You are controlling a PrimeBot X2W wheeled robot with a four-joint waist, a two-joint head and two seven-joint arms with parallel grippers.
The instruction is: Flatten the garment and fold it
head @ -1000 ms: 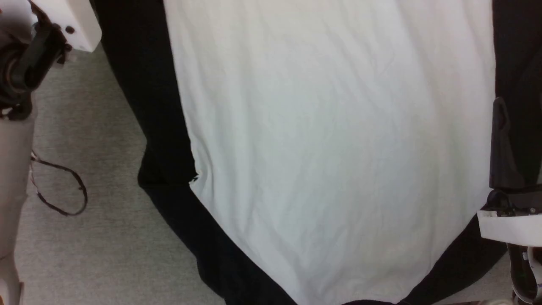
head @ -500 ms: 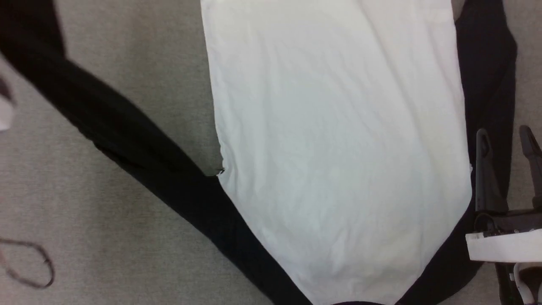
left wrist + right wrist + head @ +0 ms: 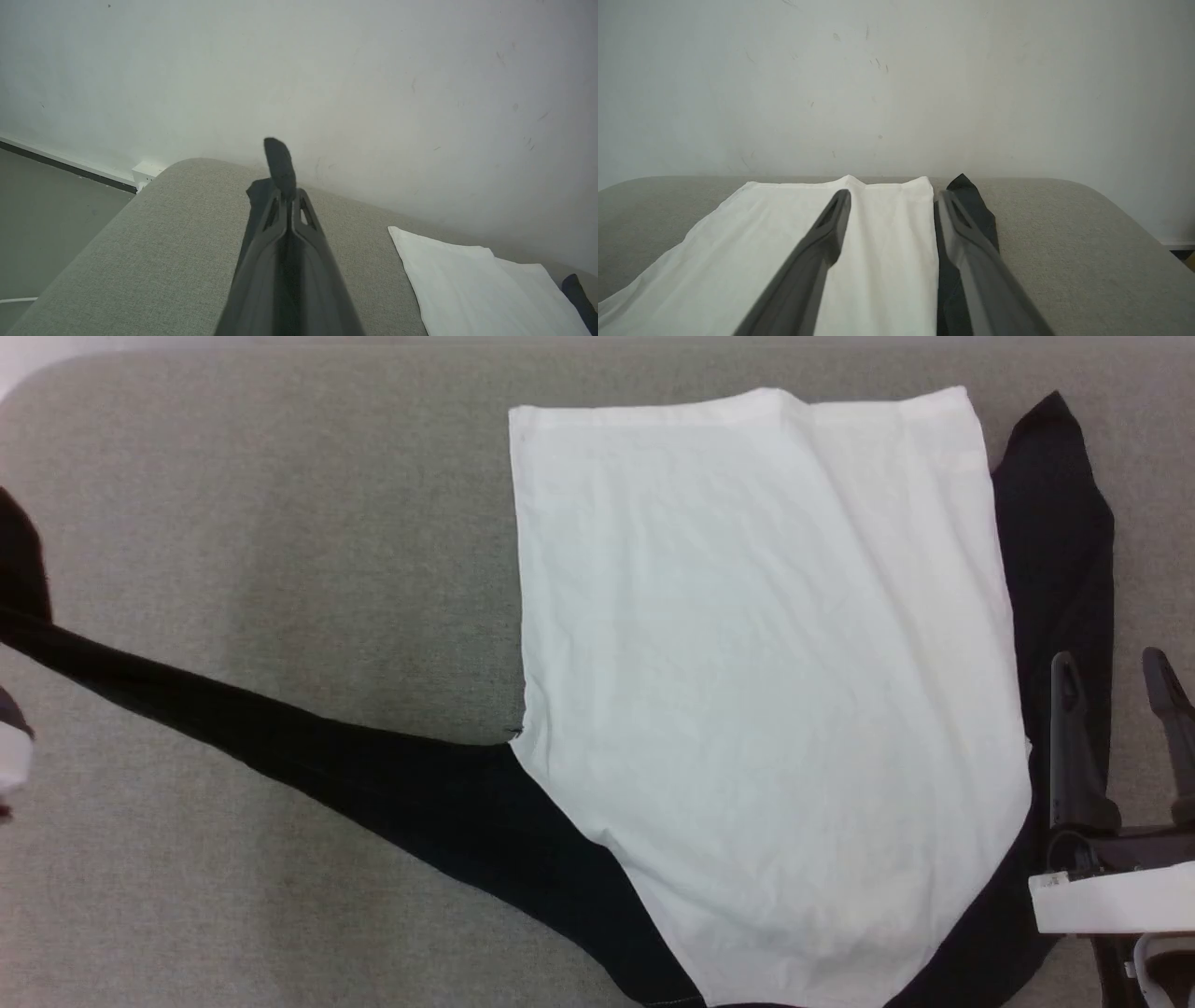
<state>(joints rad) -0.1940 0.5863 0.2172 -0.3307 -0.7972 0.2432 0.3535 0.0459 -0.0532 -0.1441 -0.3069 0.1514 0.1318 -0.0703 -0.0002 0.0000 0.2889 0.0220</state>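
1. The shirt (image 3: 766,663) lies on the grey padded table (image 3: 233,523), right of its middle. The white body is spread fairly flat, with the hem near the far edge and the black shoulder part at the near edge.
2. The left claw (image 3: 286,198) is pressed together on the end of the left sleeve (image 3: 308,756). In the left wrist view a tip of black cloth sticks out past the fingertips.
3. The relation that counts is the long axis of that sleeve. It runs from the armpit on the body's left side out to the table's left edge, slanting a little toward the far side, and it looks pulled taut.
4. The white body therefore lies to the right of the left claw, at the other end of the sleeve. My judgement is that any fold of this sleeve has to travel back along that line toward the body.
5. The right claw (image 3: 1111,661) stands apart and holds nothing. Its fingers point at the far edge, over the right sleeve (image 3: 1064,523).
6. The right sleeve lies lengthwise along the body's right side, near to far, so the right claw is plainly the nearer one for it.
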